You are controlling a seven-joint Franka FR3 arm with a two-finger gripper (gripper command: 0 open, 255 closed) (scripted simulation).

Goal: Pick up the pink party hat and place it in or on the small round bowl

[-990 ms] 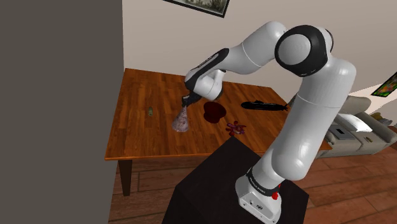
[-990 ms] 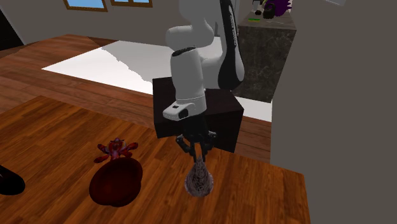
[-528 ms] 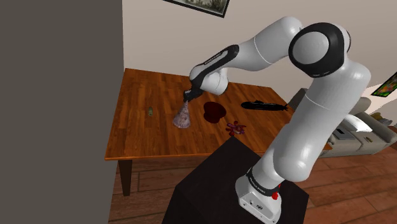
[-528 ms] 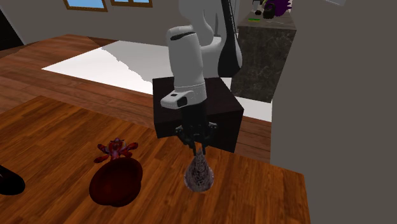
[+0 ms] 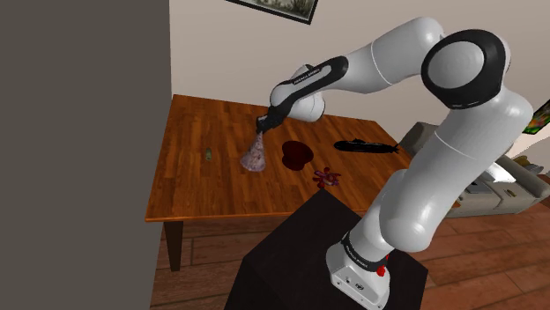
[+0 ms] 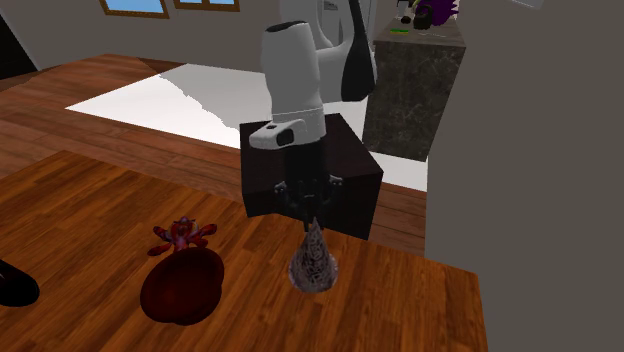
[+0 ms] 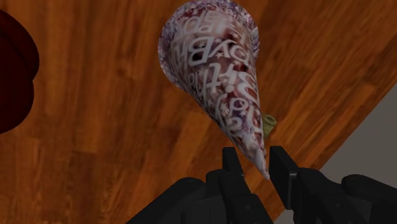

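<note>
The arm had drawn the party hat (image 7: 213, 70) higher than a moment before, and its wide end hung low over the wooden table (image 5: 194, 189). The gripper (image 7: 254, 160) pinched the cone's tip between its black fingers. In the second exterior view the dark red bowl (image 6: 182, 287) sat at the hat's eight o'clock, apart from it, with a red flower-like thing (image 6: 180, 235) just beyond.

1. The party hat (image 7: 216, 76) is mauve-pink, covered in white lettering and dark red blotches.
2. The bowl (image 6: 182, 290) is plain deep maroon.
3. The desk (image 6: 80, 210) is reddish-brown, grained planks.
4. The pincer (image 7: 256, 160) is black.
</note>
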